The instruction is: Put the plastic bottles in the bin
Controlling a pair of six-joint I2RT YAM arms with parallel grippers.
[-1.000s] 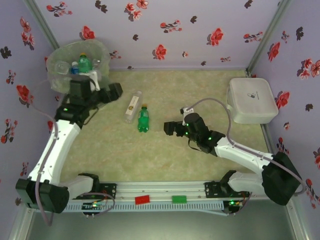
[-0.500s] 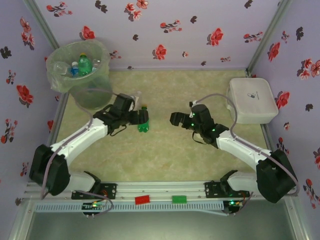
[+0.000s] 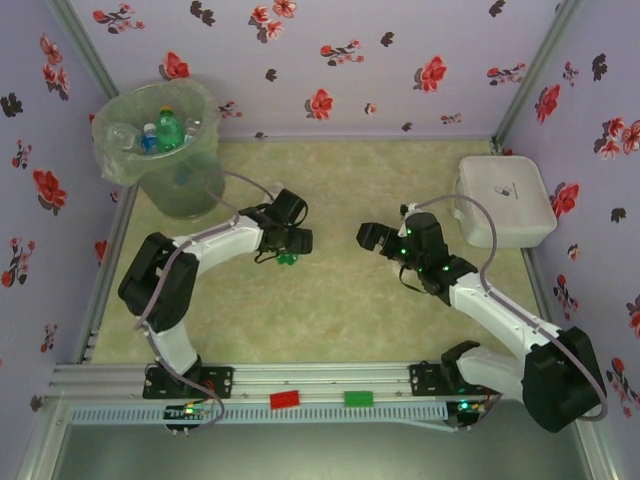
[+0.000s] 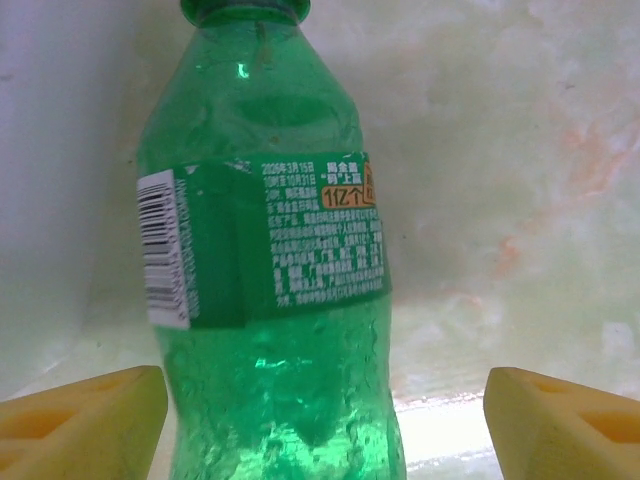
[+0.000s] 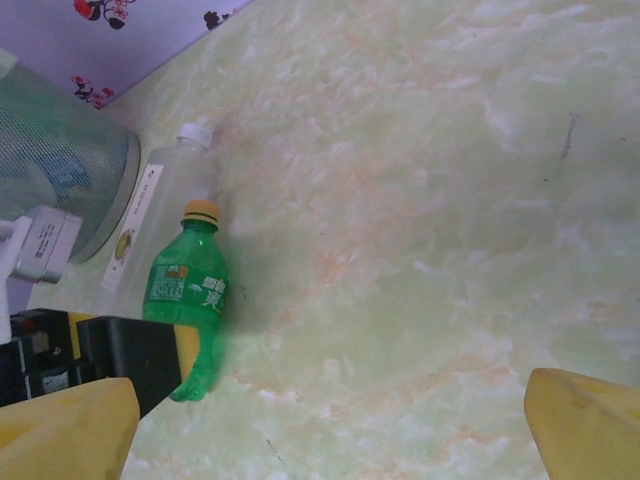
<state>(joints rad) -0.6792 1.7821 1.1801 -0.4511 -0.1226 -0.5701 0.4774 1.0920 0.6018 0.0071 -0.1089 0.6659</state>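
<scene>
1. The left gripper has swung from the bin to the green bottle lying on the table.
2. Its jaws stand apart, with the bottle between them.
3. The right gripper hangs wide open, away from the bottle.

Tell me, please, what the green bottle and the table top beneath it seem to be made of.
Green bottle: thin translucent green plastic, glossy; light shines through the body and highlights glint, with a printed film label. Table top: pale green marbled pattern with a soft sheen, perhaps laminate or printed sheet; the look leaves it open.
</scene>
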